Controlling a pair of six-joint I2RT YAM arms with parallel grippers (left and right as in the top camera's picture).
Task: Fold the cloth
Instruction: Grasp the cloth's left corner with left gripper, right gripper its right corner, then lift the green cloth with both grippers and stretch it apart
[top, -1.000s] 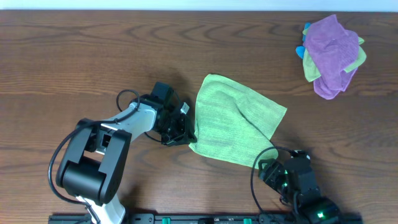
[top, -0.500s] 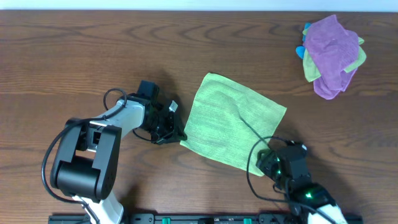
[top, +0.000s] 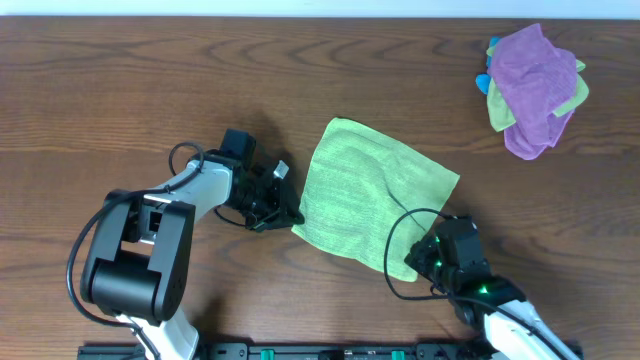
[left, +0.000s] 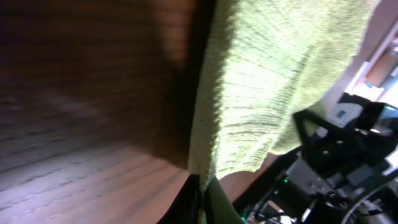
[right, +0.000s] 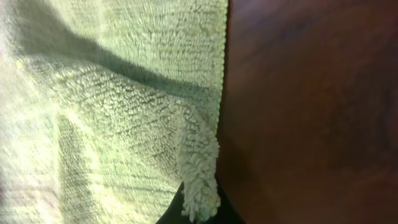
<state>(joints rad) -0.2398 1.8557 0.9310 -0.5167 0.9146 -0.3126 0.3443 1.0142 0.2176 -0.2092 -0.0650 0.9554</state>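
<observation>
1. The cloth (top: 375, 205) lies open, one layer, on the surface (top: 120, 90); no fold yet.
2. Left pincer (top: 290, 217) pinches its near-left corner, right pincer (top: 415, 260) its near-right corner.
3. Remaining, I judge: carry both corners over to the far edge.

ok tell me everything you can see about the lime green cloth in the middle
The cloth is a light lime-green, roughly square towel with a fluffy, looped pile and a stitched edge. It lies mostly flat, skewed, on the wooden table, with a soft crease across its right half. The left gripper pinches its near-left corner and the right gripper its near-right corner, both shut on it.
</observation>
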